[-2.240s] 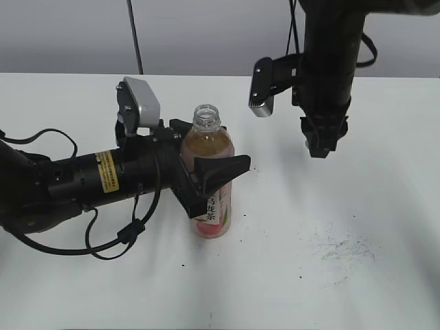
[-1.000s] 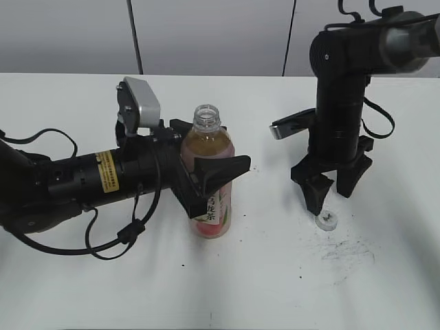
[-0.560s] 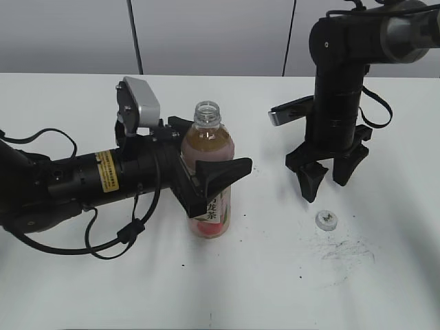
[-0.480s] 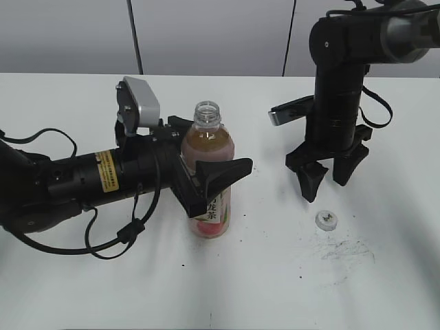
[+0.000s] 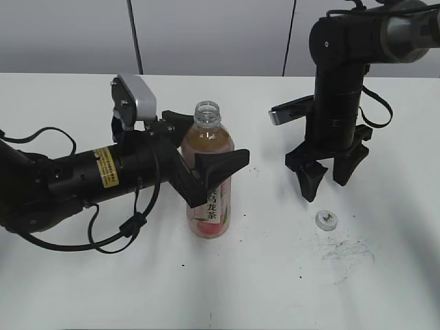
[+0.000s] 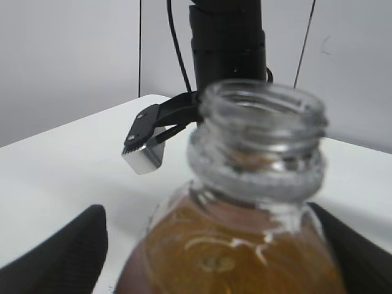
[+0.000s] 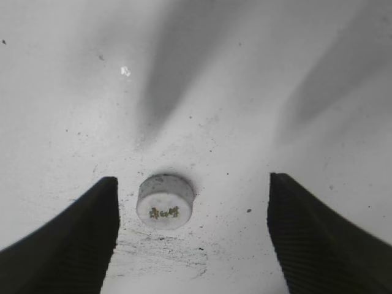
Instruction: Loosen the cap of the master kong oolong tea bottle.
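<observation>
desk: we see a flat white desk point(image 5: 103, 289) carrying everything; dark scuff marks point(image 5: 347, 251) near its right front.
left arm: long black left arm point(image 5: 75, 180) with a yellow sticker lies low across the desk from the left edge.
right arm: black right arm point(image 5: 338, 82) stands upright at the right rear, pointing down.
bottle: slim clear plastic master kong oolong tea bottle point(image 5: 208, 175) of amber tea, pink-white label, stands upright mid-desk; neck is bare, mouth uncovered point(image 6: 263, 131).
left gripper: left gripper point(image 5: 199, 148) has its black jaws spread either side of the bottle's shoulder; we can't tell whether they touch the plastic, though in the left wrist view only the left-hand tip sits apart from the glassy sides.
right gripper: right gripper point(image 5: 328, 173) hangs above the desk, jaws wide, nothing between them but air.
cap: small round grey-white plastic cap point(image 5: 325, 219) with a dark logo on top point(image 7: 165, 201) lies flat on the desk, below the right gripper, well apart from the bottle, nearer the left-hand jaw in the right wrist view, untouched.
</observation>
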